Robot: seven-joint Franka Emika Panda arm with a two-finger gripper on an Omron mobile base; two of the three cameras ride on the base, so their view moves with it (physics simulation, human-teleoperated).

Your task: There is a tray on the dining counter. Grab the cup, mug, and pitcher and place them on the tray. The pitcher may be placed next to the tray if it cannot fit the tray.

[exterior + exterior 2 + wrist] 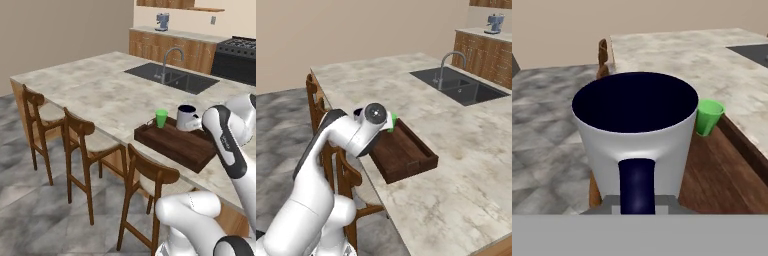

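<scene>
Dining counter: the long island counter with a beige marbled stone top (90,90) lies under and beyond the hand.
Tray: the dark brown rectangular wooden tray with low sides (175,142) rests on the counter edge, directly below the hand.
Mug: the small white mug with a dark navy inside and handle (637,140) is just in front of the hand, upright, handle turned toward the hand, above the tray.
Cup: the small bright green tapered cup (708,116) stands on the tray beyond the mug, at the end far from the hand.
Gripper: the two-finger gripper (637,202) is closed on the mug handle.
</scene>
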